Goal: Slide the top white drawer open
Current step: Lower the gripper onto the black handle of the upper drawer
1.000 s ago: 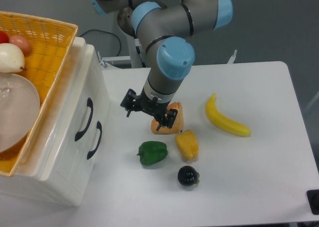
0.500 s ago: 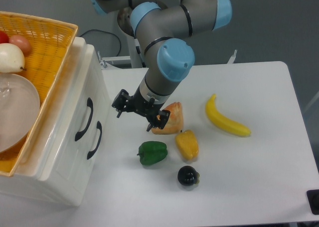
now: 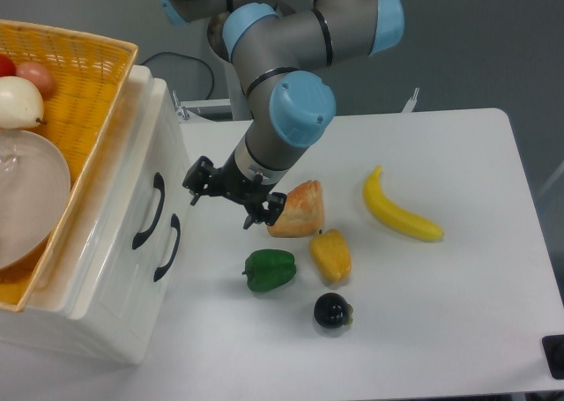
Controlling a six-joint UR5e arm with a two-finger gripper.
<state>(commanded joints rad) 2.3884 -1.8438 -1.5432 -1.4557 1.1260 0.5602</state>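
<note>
End effector (image 3: 231,194) spread, empty, white drawer cabinet at 9 o'clock — top white drawer (image 3: 146,209) flush, closed.

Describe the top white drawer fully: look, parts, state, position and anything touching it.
The top white drawer is the upper of two glossy white plastic fronts on a cabinet at the table's left. It is panelled, with one curved black handle, and sits closed, flush with the lower drawer. A yellow wicker basket rests on the cabinet above it. The gripper hangs just right of the handle, touching nothing.
</note>
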